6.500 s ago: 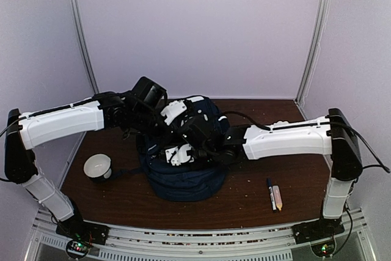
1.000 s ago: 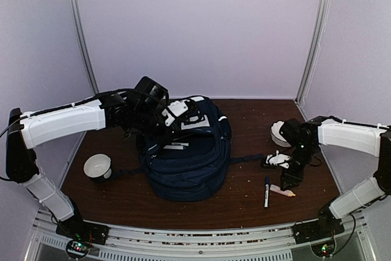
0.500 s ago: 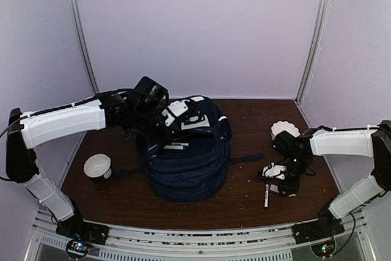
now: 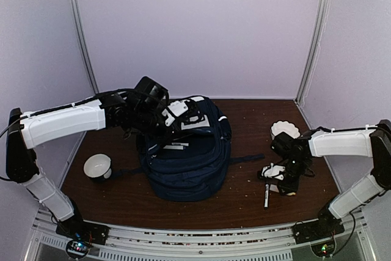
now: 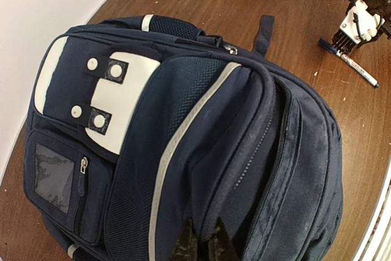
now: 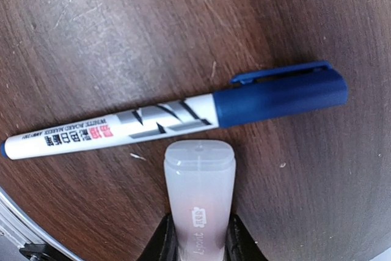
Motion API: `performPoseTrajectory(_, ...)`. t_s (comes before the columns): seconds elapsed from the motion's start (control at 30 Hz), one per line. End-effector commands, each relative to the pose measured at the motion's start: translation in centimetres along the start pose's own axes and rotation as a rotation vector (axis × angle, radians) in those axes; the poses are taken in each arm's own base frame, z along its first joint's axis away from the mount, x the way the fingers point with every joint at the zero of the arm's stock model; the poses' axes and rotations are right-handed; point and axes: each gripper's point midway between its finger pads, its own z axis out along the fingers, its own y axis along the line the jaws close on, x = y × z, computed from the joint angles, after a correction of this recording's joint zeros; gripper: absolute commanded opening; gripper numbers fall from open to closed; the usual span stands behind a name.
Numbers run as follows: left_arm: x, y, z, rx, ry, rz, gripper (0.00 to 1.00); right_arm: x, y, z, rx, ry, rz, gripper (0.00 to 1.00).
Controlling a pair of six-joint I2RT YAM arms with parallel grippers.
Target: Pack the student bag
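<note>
The left arm reaches from the lower left of the top view up and across to the backpack point(image 4: 189, 163), which sits in the middle of the table point(image 4: 244, 120). Its wrist is bent down over the upper edge of the bag. The left gripper point(image 5: 199, 244) shows at the bottom of its own camera's frame as two dark tips nearly together. They seem to pinch a fold of navy fabric beside a zip, though the contact is at the very edge of the frame and hard to make out.

The right arm comes in from the right edge, elbow low, hand pointing down at the lower right of the table. The right gripper point(image 6: 199, 241) is closed on the end of a pale pink stick point(image 6: 200, 194). The stick's far end lies just beside a blue-capped marker point(image 6: 183, 117) that is flat on the wood.

A white bowl point(image 4: 98, 166) stands left of the backpack. A second bowl point(image 4: 285, 129) stands at the right.

Six seconds ago the right arm stretched over the backpack. A second ago it hung above the stick, and it has since dropped onto it. The left arm and backpack have not shifted.
</note>
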Motion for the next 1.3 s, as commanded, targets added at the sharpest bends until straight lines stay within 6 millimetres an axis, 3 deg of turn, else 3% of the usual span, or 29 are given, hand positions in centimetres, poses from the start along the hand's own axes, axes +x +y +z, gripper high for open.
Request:
performPoseTrajectory(0.0,-3.2,0.4,-1.1,-0.009,-0.101,0.007,0.00,-0.8,-1.4,-1.0,0.061,-0.013,0.007,0.12)
performPoseTrajectory(0.23,-3.2,0.3,-1.1,-0.002,-0.104,0.006,0.00,-3.1,-3.1,-5.6,0.122,-0.094,-0.001,0.09)
performPoseTrajectory(0.47,-3.3,0.2,-1.1,0.002,-0.104,0.003,0.00,-8.7,-3.3,-10.3,0.224,-0.216,-0.152,0.09)
performPoseTrajectory(0.7,-3.1,0.2,-1.0,0.002,-0.100,0.003,0.00,-15.0,-0.2,-13.5,0.383,-0.266,-0.466,0.08)
performPoseTrajectory(0.97,-3.2,-0.4,-0.8,0.039,-0.106,-0.011,0.00,-23.3,5.8,-18.7,0.462,-0.402,-0.731,0.09)
performPoseTrajectory(1.1,-3.4,-0.8,-0.7,0.066,-0.112,-0.021,0.00,-26.9,8.2,-19.1,0.521,-0.439,-0.798,0.08)
performPoseTrajectory(1.27,-3.8,-1.3,-1.0,0.098,-0.128,-0.031,0.00,-30.4,8.8,-18.2,0.657,-0.459,-0.823,0.08)
